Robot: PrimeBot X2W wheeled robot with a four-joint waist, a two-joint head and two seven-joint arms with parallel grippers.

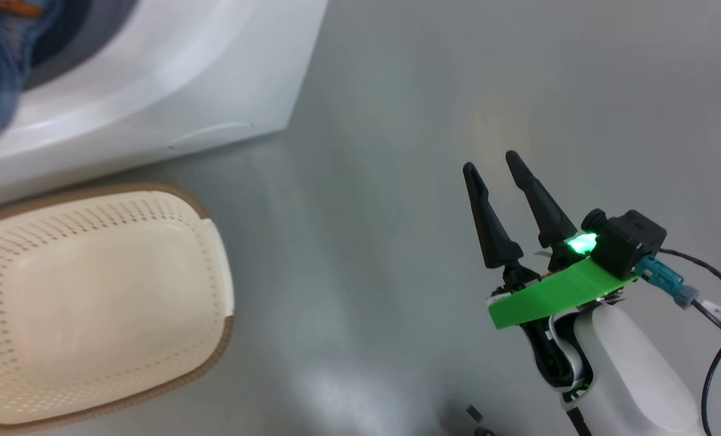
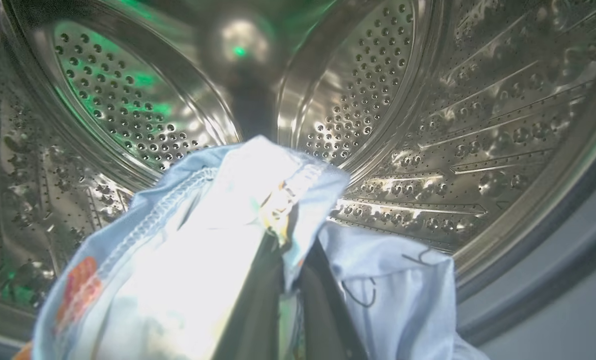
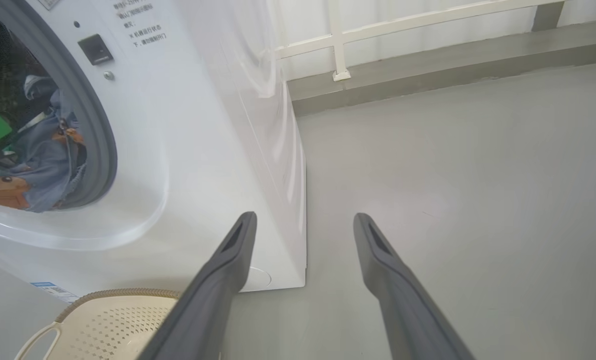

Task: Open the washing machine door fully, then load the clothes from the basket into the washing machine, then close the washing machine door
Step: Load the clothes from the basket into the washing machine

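right, the left gripper is inside the washing machine, its two dark fingers clenched on the clothes, a fold of light blue fabric with white lining and an orange print bunched between and over them. all around it curves the steel drum, perforated and shiny, with green light glinting off its back wall. from the right wrist, more of that blue cloth with orange and brown figures hangs in the mouth of the washing machine, just beside the grey-blue seal that rings the opening. the basket sits on the floor just in front of the washing machine, below its opening, cream and perforated with a brown rim. the right gripper hangs over the floor off to the right of the washing machine's front corner, well apart from the basket, fingers spread wide and released, a green light glowing at its base. a small blue label shows low on the washing machine's front, just above the basket's rim.
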